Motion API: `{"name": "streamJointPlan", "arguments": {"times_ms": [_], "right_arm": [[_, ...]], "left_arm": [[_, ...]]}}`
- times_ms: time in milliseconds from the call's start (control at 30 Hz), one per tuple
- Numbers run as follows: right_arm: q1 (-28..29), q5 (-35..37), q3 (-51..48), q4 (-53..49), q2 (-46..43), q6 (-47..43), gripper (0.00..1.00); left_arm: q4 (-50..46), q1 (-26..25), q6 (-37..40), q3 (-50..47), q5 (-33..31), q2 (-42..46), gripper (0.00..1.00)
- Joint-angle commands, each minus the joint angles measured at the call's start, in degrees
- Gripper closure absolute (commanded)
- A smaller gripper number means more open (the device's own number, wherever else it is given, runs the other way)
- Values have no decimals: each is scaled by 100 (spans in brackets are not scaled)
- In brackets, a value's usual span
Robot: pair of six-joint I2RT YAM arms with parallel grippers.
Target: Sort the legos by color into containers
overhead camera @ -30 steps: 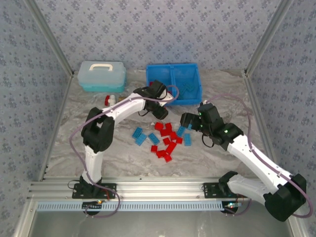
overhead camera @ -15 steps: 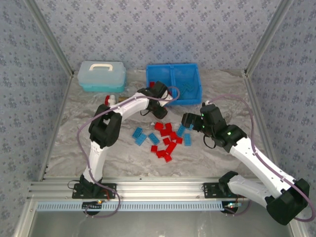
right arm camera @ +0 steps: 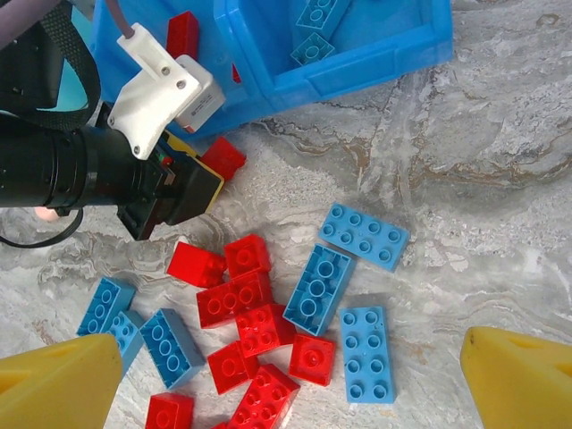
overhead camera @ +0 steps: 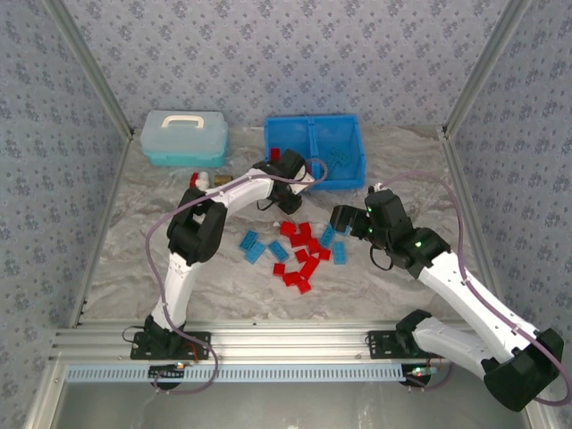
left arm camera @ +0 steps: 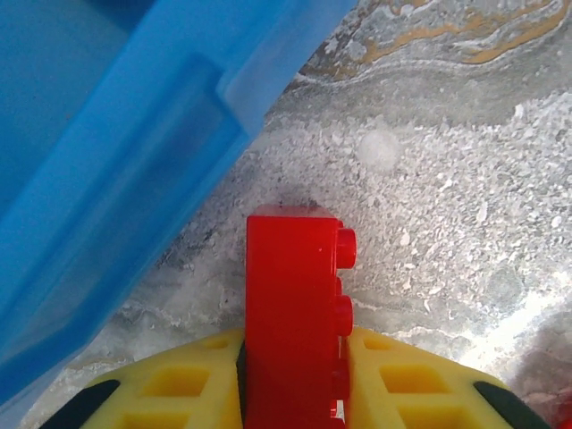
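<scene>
Blue-grey patterned walls (overhead camera: pixel 268 54) close in a marbled grey counter (overhead camera: pixel 125 259). My left arm reaches across to the near wall of the blue bin (overhead camera: pixel 344 179). There my left claw (left arm camera: pixel 295 384) is clenched on one red brick (left arm camera: pixel 293 304), just beside that wall. My right arm bends inward, its right claw (right arm camera: pixel 288 380) spread wide above the loose red and blue legos (overhead camera: pixel 299 250) mid-counter.

One bin (overhead camera: pixel 344 180), one case (overhead camera: pixel 183 137), two arms (overhead camera: pixel 190 235).
</scene>
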State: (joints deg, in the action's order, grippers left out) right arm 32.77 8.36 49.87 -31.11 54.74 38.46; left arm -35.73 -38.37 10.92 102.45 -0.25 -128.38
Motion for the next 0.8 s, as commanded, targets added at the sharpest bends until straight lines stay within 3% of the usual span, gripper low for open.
{"name": "streamJointPlan", "arguments": {"times_ms": [0,233,367,533,767], "right_arm": [[34,87,-39,-55,-60,127,0],[31,97,-59,-60,-82,145,0],[30,71,-74,-13,-99,149,0],[30,72,-65,-15,-119,145,0],[40,96,-139,-24,-296,228,0]], "left_arm": [[17,-90,-3,-212,240,377,78],[217,-235,-31,-587,519,1508,77],[296,-186,-262,-203,-161,1712,77],[66,179,-885,1209,-581,964,78],[-1192,496,-1539,4647,-957,-1325,77]]}}
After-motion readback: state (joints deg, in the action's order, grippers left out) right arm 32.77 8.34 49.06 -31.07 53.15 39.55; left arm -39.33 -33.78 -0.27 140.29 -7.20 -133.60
